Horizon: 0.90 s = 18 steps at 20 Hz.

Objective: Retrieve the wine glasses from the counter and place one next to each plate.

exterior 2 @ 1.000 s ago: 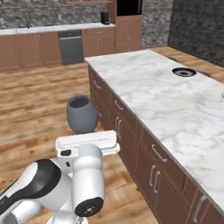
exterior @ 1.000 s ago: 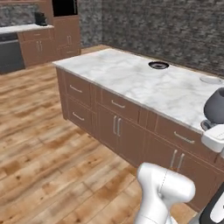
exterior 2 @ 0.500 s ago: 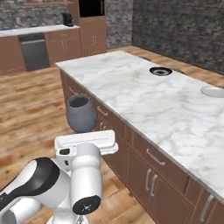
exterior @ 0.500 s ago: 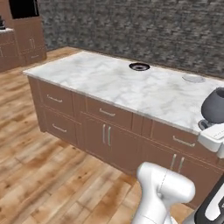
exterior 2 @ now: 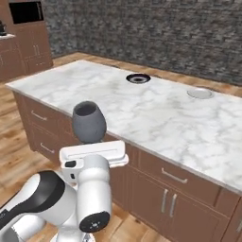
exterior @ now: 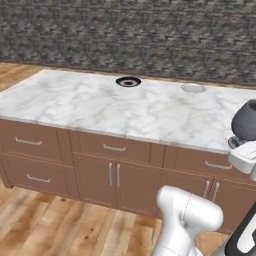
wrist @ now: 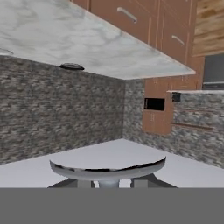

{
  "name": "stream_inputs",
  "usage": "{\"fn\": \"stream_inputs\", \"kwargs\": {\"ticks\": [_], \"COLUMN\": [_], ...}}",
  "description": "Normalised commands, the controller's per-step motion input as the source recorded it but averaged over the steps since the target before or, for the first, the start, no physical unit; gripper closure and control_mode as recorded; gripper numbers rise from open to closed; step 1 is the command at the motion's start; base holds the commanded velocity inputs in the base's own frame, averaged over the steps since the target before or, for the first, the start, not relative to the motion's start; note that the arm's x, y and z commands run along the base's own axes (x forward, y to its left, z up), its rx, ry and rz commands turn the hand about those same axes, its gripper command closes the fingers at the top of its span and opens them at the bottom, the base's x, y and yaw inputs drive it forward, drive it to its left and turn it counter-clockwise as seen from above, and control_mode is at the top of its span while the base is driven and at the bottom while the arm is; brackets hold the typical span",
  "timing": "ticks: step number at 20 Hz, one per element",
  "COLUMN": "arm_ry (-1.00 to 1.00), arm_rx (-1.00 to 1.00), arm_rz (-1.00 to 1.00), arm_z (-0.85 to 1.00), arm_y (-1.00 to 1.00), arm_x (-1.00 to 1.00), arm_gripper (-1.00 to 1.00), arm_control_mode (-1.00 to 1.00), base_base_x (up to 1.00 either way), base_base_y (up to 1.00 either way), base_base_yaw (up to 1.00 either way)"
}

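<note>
My gripper [exterior 2: 90,143] is shut on a grey-blue wine glass [exterior 2: 88,121], held upright above the hand at the near side of the long marble island [exterior 2: 118,101]. In the left base view the wine glass [exterior: 246,120] stands at the right edge over the white hand. The hand view, turned upside down, shows the glass's round foot [wrist: 107,169] between my fingertips [wrist: 85,183]. Two plates lie at the island's far edge: a dark plate [exterior 2: 138,78] and a light plate [exterior 2: 200,93], also seen as the dark plate [exterior: 128,81] and the light plate [exterior: 193,88]. The counter is partly in view at the left edge of the right base view.
The island has brown drawer and door fronts [exterior: 114,172] facing me over a wooden floor [exterior: 60,227]. A grey stone wall [exterior: 130,35] runs behind it. Tall brown cabinets with a black oven [exterior 2: 26,12] stand at the far left.
The whole picture has shifted: the base has turned and moved along the island, which now lies across both views. The wine glass stays in my gripper at the same height.
</note>
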Motion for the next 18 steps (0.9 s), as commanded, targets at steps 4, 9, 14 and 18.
{"fn": "stream_inputs", "kwargs": {"ticks": [4,9,14,18], "arm_ry": [0.0,0.0,0.0,0.0], "arm_rx": [0.0,0.0,0.0,0.0], "arm_rz": [0.0,0.0,0.0,0.0], "arm_z": [0.0,0.0,0.0,0.0], "arm_y": [0.0,0.0,0.0,0.0], "arm_x": [0.0,0.0,0.0,0.0], "arm_gripper": [1.0,1.0,1.0,1.0], "arm_control_mode": [1.0,1.0,1.0,1.0], "base_base_x": [0.19,0.06,0.0,0.03], "base_base_y": [1.0,1.0,1.0,1.0], "base_base_yaw": [-0.35,-0.26,-0.16,-0.24]}}
